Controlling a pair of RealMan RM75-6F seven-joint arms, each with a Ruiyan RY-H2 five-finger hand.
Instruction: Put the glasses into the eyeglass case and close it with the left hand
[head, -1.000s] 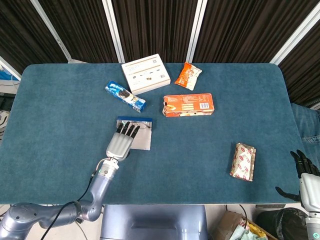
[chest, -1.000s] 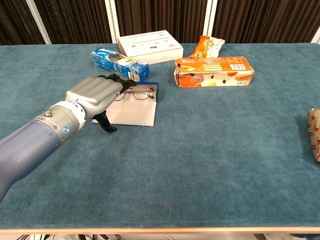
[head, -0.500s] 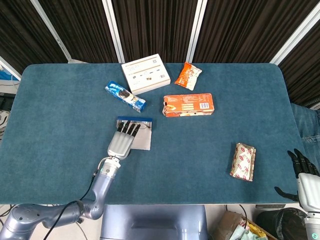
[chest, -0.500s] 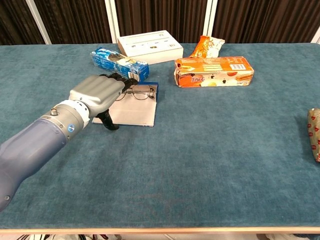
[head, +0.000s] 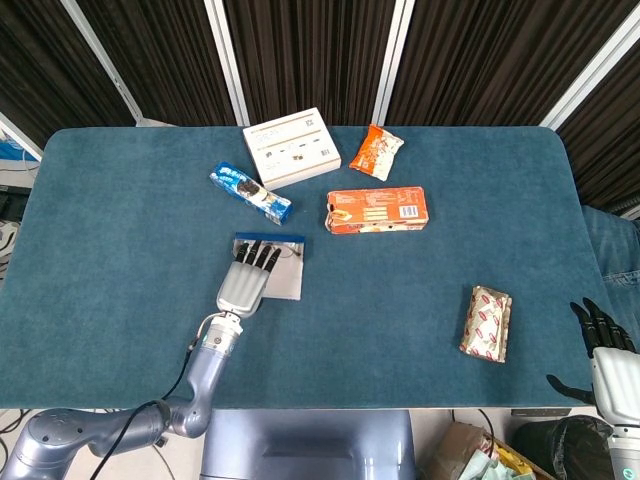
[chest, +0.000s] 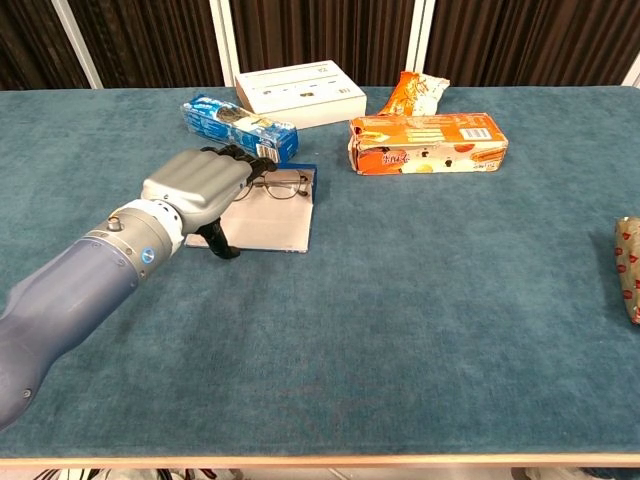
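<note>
The eyeglass case (head: 286, 284) lies open and flat on the blue table, pale inside with a blue far edge (chest: 306, 170). Thin-framed glasses (chest: 282, 187) rest on the case's far part, faint in the head view (head: 290, 253). My left hand (head: 246, 281) lies palm-down over the case's left half, fingers stretched out, dark fingertips (chest: 243, 157) covering the left end of the glasses; its thumb hangs down by the case's near edge. Whether the fingers touch the frame is hidden. My right hand (head: 601, 345) hangs off the table's right front corner, fingers apart and empty.
Behind the case lie a blue cookie pack (head: 250, 193), a white box (head: 291, 147), an orange snack bag (head: 376, 151) and an orange carton (head: 376, 210). A red-and-white packet (head: 486, 322) lies at the right front.
My left hand has slid slightly further over the case toward the glasses. My right hand has shifted a little to the left at the table's corner.
</note>
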